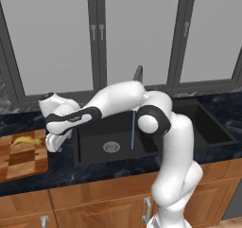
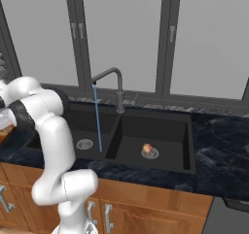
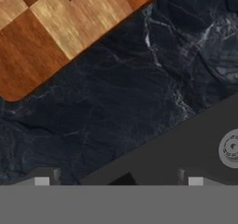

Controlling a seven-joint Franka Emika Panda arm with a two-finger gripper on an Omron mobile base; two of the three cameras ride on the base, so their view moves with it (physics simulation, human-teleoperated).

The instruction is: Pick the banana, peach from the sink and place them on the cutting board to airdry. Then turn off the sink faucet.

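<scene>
The gripper [image 1: 53,144] hangs over the dark marble counter [image 1: 61,168] between the board [image 1: 23,163] and the left basin of the sink [image 1: 94,137], its fingers spread wide with nothing between them. In the left base view the white arm [image 1: 175,146] climbs from 5 o'clock and reaches across to 9 o'clock, where the hand points down just right of the board's right edge. The banana [image 1: 26,141] lies on the board near its far edge, at 9 o'clock in that view, just left of the hand and apart from it. The peach [image 2: 147,148] sits in the right basin by the silver drain, a little below and right of centre in the right base view, well apart from the arm. The faucet [image 2: 116,90] stands upright on the back rim between the two basins, its spout reaching left, and a thin blue stream [image 2: 97,116] runs from it down into the left basin beside the left drain [image 2: 84,143]. The hand view looks down on the marble, with a rounded corner of the checkered board [image 3: 51,28] at 11 o'clock and the black sink rim and a drain [image 3: 230,148] at 4 o'clock; the two finger tips [image 3: 42,181] stand far apart at its lower edge. Wooden cabinets [image 1: 94,198] run below the counter, and grey windows [image 1: 137,33] rise behind it.
</scene>
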